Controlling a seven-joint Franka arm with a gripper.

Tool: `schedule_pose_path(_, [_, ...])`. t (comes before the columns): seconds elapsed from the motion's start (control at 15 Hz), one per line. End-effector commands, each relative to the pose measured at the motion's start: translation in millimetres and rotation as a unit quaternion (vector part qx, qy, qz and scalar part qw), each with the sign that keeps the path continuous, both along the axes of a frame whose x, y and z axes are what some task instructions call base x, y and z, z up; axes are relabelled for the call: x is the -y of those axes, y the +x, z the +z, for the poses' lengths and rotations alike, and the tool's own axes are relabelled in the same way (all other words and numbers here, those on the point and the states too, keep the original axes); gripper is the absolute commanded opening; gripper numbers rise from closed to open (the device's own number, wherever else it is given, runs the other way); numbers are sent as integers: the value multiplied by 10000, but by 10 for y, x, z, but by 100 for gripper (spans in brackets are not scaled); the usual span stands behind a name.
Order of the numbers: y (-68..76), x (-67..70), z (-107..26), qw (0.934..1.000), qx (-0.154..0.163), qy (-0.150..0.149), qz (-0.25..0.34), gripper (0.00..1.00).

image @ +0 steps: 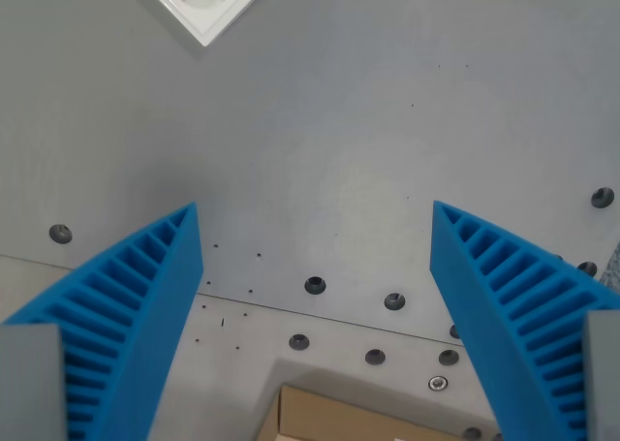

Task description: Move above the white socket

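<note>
My gripper (pixel 315 296) hangs over a grey metal surface (pixel 329 150) with its two blue ribbed jaws spread wide apart and nothing between them. The white socket (pixel 203 0) lies well ahead of the jaws and toward the wrist view's left, partly cut off at the top edge. I judge the approach only begun: next I must travel forward and leftward until the socket sits centred between my jaws.
</note>
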State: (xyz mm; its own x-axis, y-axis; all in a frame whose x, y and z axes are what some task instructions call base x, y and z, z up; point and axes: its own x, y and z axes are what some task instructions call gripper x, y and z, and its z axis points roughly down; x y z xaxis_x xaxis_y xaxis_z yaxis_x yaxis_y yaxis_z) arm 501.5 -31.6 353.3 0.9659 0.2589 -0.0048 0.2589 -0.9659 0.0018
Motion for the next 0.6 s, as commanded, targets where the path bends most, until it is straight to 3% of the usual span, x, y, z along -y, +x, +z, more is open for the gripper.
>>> schedule_pose_path(0.07, [-2,0,21,10000,25,-1,1,100])
schedule_pose_path(0.6, [4,-9,1,9998,26,2,-178,100])
